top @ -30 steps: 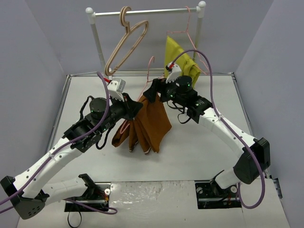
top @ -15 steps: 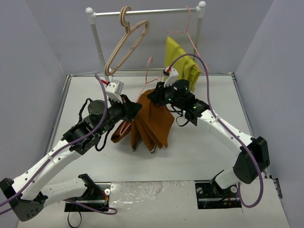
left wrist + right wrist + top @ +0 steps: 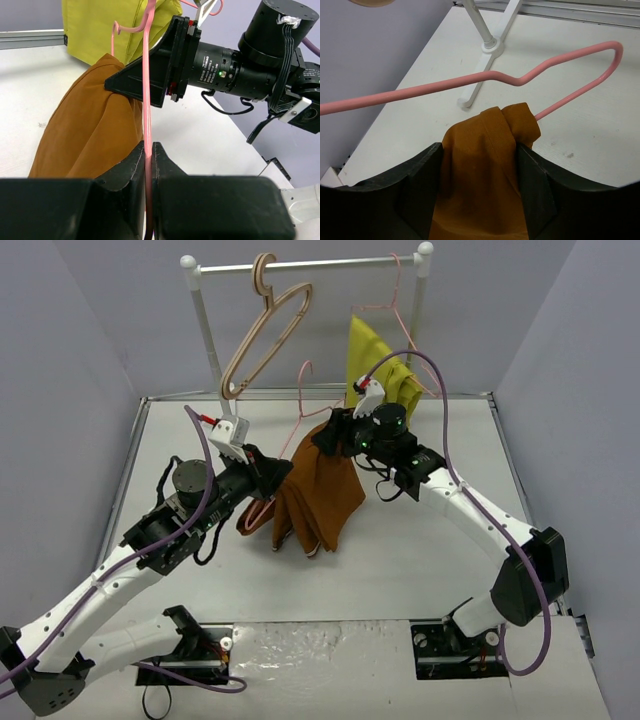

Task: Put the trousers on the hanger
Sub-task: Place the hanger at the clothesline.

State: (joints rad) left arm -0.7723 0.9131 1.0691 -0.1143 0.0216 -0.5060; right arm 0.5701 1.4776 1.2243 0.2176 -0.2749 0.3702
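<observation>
The rust-brown trousers hang in folds above the table between both arms. My left gripper is shut on the thin pink hanger, whose wire runs up between the fingers to its hook. My right gripper has a bunched fold of the trousers filling the gap between its fingers, pressed against both. The hanger's wire passes just behind that fold and disappears under the cloth. In the top view the right gripper sits at the trousers' highest point, close to the left gripper.
A white clothes rack stands at the back of the table. A beige wooden hanger and a mustard-yellow garment on a second pink hanger hang from it. The rack's foot lies just beyond the right gripper.
The left arm has drawn back to the left, taking the hanger's hook a little left. The right gripper dipped, then rose again, and the trousers now hang bunched closer together.
</observation>
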